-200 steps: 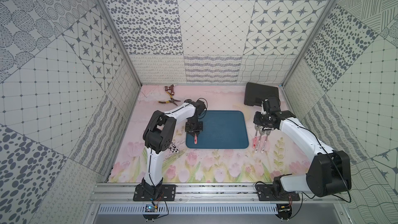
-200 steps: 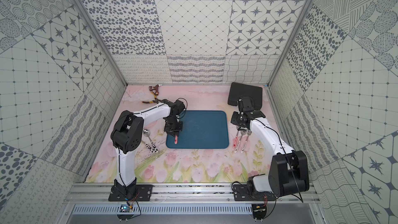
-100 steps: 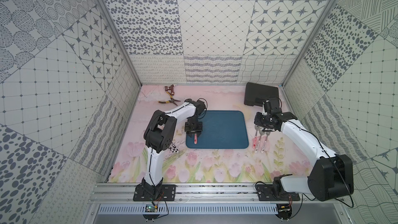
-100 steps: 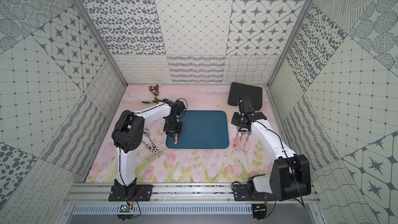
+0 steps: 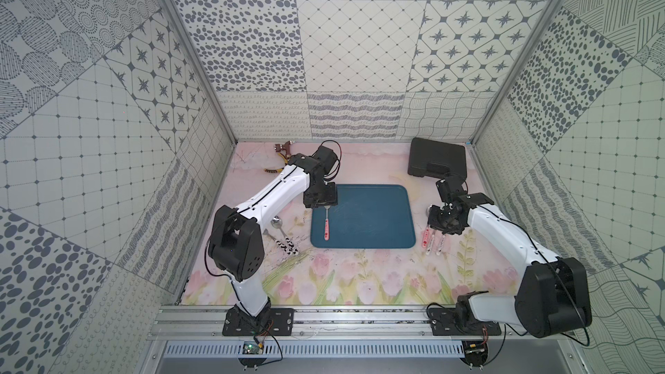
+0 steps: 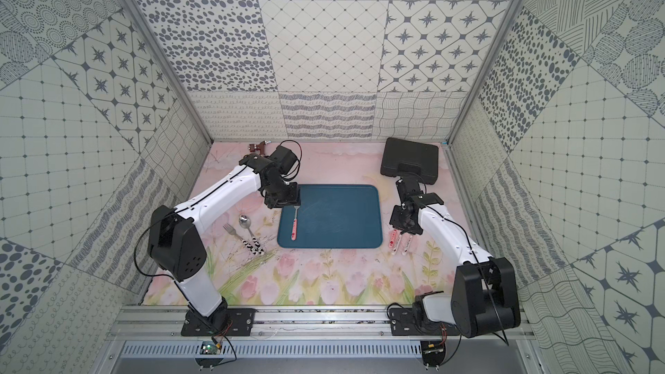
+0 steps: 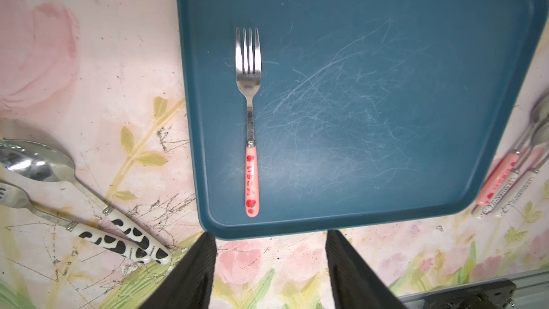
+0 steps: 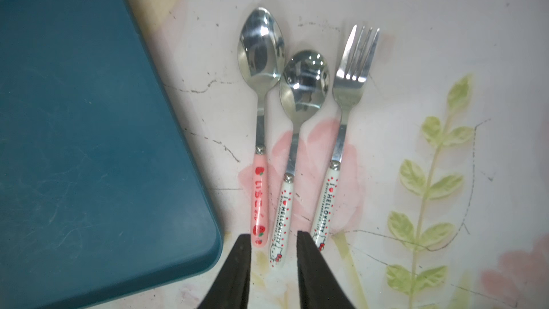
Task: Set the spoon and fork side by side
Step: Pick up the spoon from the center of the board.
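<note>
1. Fork (image 7: pixel 251 123), pink strawberry handle: lies flat on the blue tray (image 7: pixel 386 84), near the tray's left edge, prongs pointing to the back wall. Nothing touches it. This half of the job looks done.
2. Left tool (image 7: pixel 269 233): jaws stand wide with nothing between them, above the tray on the fork's side.
3. Spoon (image 8: pixel 260 126), matching pink strawberry handle: lies on the tabletop (image 5: pixel 360 282) just beside the tray's right edge, not on the tray. Not yet next to the fork.
4. Right tool (image 8: pixel 274 234): jaws narrow, a small gap showing, gripping nothing. It hangs over the handle ends of the pink spoon and its neighbour.
5. White-handled spoon (image 8: pixel 292 156) and white-handled fork (image 8: pixel 341 141): close against the pink spoon, so picking it out cleanly looks tight.
6. Cow-patterned spoon (image 7: pixel 133 233) and cow-patterned fork (image 7: pixel 104 240): a pair left of the tray, untouched.
7. Left to do, as I judge it: grip the pink spoon, carry it onto the tray, and lay it parallel beside the fork.
</note>
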